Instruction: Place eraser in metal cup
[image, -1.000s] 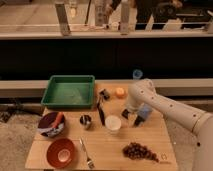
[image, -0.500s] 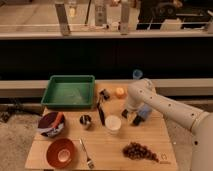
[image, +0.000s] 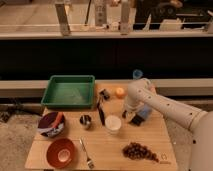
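Right of the white cup (image: 113, 123), gripper (image: 131, 116) at the eraser (image: 136, 120) — grasp cannot be told; metal cup (image: 86, 120), left, awaits it.

Green tray (image: 68, 93), silver metal cup (image: 85, 120), black eraser (image: 135, 120) beside the dark jaws.

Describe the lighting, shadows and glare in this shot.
Camera view: warm, fairly even light on the wooden table, a dark unlit band behind it, and a brighter floor beyond. Camera view: the metal cup shows only a faint glint; the gripper, low to the right of the white cup, sits in the shade of the arm.
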